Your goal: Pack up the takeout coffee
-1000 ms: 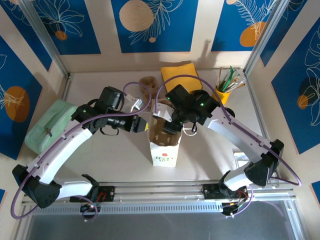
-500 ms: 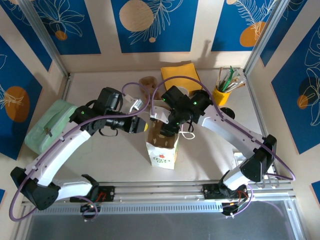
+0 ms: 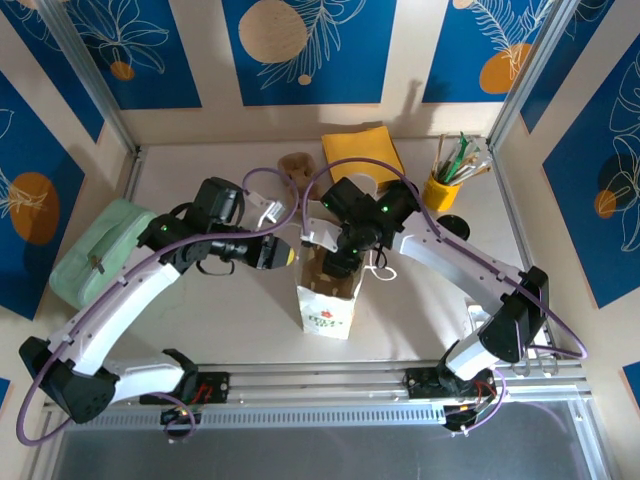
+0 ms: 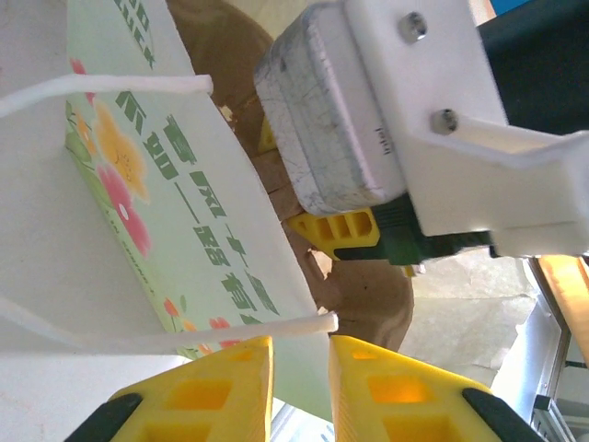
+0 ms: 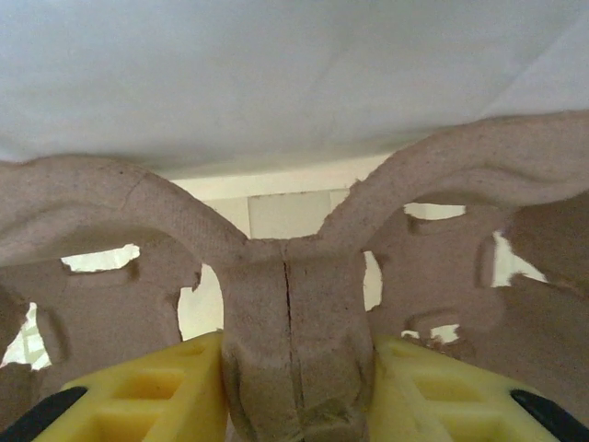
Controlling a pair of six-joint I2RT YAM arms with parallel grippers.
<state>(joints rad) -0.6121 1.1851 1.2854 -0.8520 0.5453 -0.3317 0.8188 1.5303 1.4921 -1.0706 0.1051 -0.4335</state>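
The coffee cup (image 3: 452,226) stood near the yellow cup (image 3: 443,188) on the pale tabletop (image 3: 240,320) under blue-patterned walls (image 3: 300,40), black lid up, axis apparently vertical, apart from the paper bag (image 3: 327,318), where the right hand (image 3: 338,265) clamped the cardboard carrier (image 5: 294,295) and the left hand (image 4: 301,354) stood empty beside the bag's edge.

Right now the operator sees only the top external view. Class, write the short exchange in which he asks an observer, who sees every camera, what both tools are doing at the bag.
Operator: What is the right tool holding?
Observer: The right tool is shut on the centre post of the brown cardboard carrier.
Operator: What lies behind it?
Observer: The wall of the white paper bag, close beyond the carrier's arches.
Operator: And the left tool?
Observer: The left tool has its fingers nearly together at the bag's printed side, by a white cord handle; they pinch nothing.
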